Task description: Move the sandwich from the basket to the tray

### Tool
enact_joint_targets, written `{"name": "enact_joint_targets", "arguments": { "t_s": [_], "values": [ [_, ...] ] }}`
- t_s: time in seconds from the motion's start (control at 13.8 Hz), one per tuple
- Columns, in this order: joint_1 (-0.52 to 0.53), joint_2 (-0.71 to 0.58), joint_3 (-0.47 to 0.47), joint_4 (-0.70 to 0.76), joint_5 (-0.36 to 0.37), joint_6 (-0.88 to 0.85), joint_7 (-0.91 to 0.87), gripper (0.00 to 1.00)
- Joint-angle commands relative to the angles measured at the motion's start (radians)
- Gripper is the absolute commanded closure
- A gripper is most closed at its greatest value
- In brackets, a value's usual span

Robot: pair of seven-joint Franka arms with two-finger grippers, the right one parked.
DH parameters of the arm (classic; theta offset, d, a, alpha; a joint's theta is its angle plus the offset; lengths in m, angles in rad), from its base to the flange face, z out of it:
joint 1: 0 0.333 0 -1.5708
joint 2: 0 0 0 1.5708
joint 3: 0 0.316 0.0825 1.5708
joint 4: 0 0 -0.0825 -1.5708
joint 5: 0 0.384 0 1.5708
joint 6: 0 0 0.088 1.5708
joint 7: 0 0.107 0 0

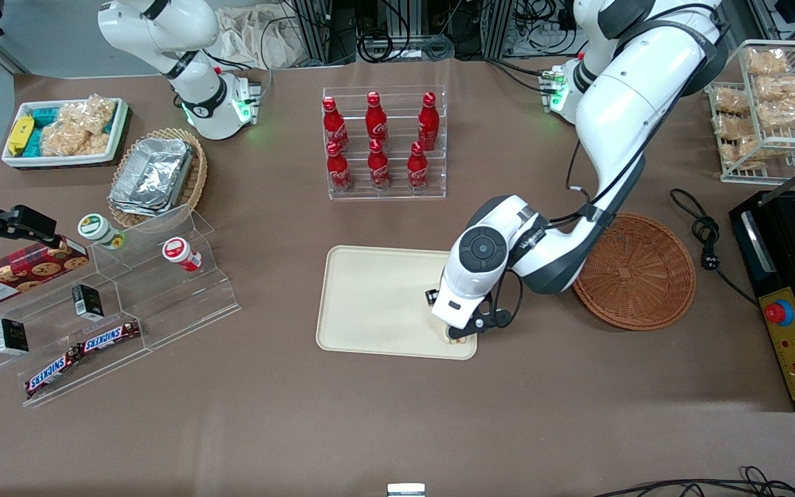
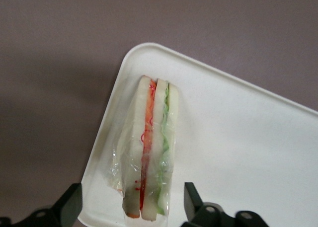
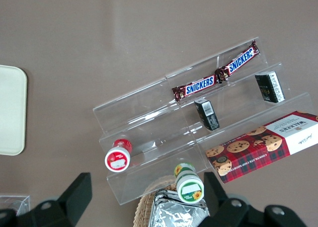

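The left arm's gripper (image 1: 457, 336) hung low over the flat cream-beige plastic tray (image 1: 377, 300), at the tray corner nearest the front camera and the working arm's end. Just beside that tray, on the brown counter (image 1: 397, 428), sat the round reddish-brown wicker basket (image 1: 639, 270).

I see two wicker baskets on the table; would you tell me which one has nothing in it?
The reddish-brown basket beside the tray holds nothing; the paler basket holds foil containers. The end effector, open, sits over the tray with the sandwich.
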Motion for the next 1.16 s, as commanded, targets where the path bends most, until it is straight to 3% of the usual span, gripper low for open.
{"name": "enact_joint_targets", "arguments": {
  "t_s": [0.0, 0.36, 0.65, 0.87, 1.09],
  "values": [
    [0.035, -0.114, 0.004, 0.005, -0.002, -0.109, 0.017, 0.00],
    [0.151, -0.302, -0.003, -0.010, -0.098, -0.285, 0.038, 0.00],
    [0.259, -0.477, 0.009, -0.127, -0.203, -0.339, 0.234, 0.00],
    [0.258, -0.591, 0.134, -0.181, -0.328, -0.376, 0.453, 0.01],
    [0.259, -0.666, 0.245, -0.202, -0.367, -0.478, 0.716, 0.01]
  ]
}}
